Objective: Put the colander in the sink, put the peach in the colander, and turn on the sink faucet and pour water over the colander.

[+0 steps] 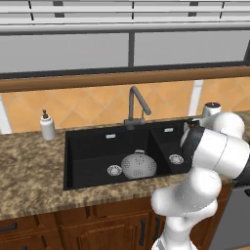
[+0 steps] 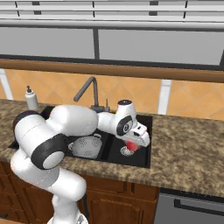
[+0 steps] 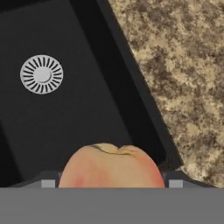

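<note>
- The claw [image 3: 112, 183] holds the peach [image 3: 111, 166] between its two dark finger tips; in the hand view the fruit sits right at the bottom, orange-pink with a crease across its top.
- In the right base view the peach [image 2: 131, 145] shows as a red spot under the white hand, over the smaller right basin of the sink [image 2: 144, 158].
- Beneath the held fruit lies the black floor of that basin, with its silver drain [image 3: 41, 74] bare; the speckled brown counter [image 3: 183, 78] runs along the basin's rim.
- The colander [image 1: 138, 165] sits in the wide left basin, beside the divider and next to that basin's own drain [image 1: 114, 170]. Its dotted grey inside faces up, so it stands upright; nothing can be seen inside it.
- Behind the sink stands the sink faucet [image 1: 135, 106], its spout angled toward the right.
- Far left on the counter is a white soap dispenser [image 1: 47, 126].
</note>
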